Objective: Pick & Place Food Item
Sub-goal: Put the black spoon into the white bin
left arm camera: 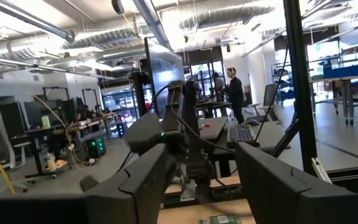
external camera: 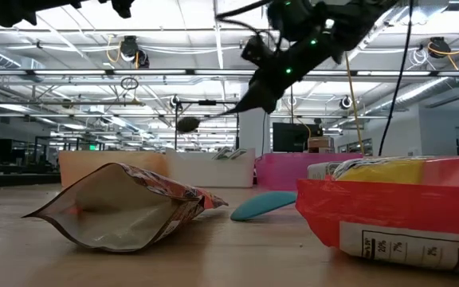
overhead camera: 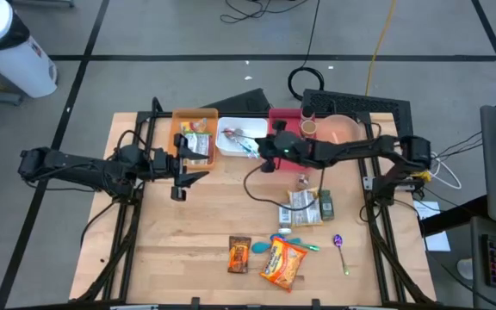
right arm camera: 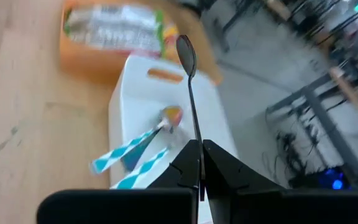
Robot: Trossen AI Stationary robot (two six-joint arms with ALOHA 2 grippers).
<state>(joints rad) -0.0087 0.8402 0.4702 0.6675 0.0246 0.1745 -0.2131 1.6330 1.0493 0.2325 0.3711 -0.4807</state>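
My right gripper (overhead camera: 263, 155) is shut on a dark long-handled spoon (right arm camera: 190, 93) and hovers over the white bin (overhead camera: 235, 138) at the table's far side. In the low view the spoon's bowl (external camera: 187, 123) shows in the air, out ahead of the gripper (external camera: 249, 100). My left gripper (left arm camera: 197, 186) is open with nothing between its fingers. It is raised above the table beside the orange bin (overhead camera: 195, 133), which holds food packets. An orange snack bag (overhead camera: 282, 263) and a brown packet (overhead camera: 239, 254) lie flat near the table's front edge. My right gripper pinches the spoon's thin handle at its free end (right arm camera: 197, 142) between its two fingertips. The spoon runs straight on ahead of the fingers, bowl (right arm camera: 186, 50) outermost. It is lifted clear, above the white bin (right arm camera: 166, 106), slanting slightly down toward the table's left.
The white bin holds blue-and-white striped utensils (right arm camera: 126, 152). A pink bin (overhead camera: 287, 120) stands to its right. Green and white packets (overhead camera: 304, 207), a blue spoon (overhead camera: 278, 245) and a purple spoon (overhead camera: 340, 250) lie on the right half of the table. A black cable (overhead camera: 257, 176) loops across the middle.
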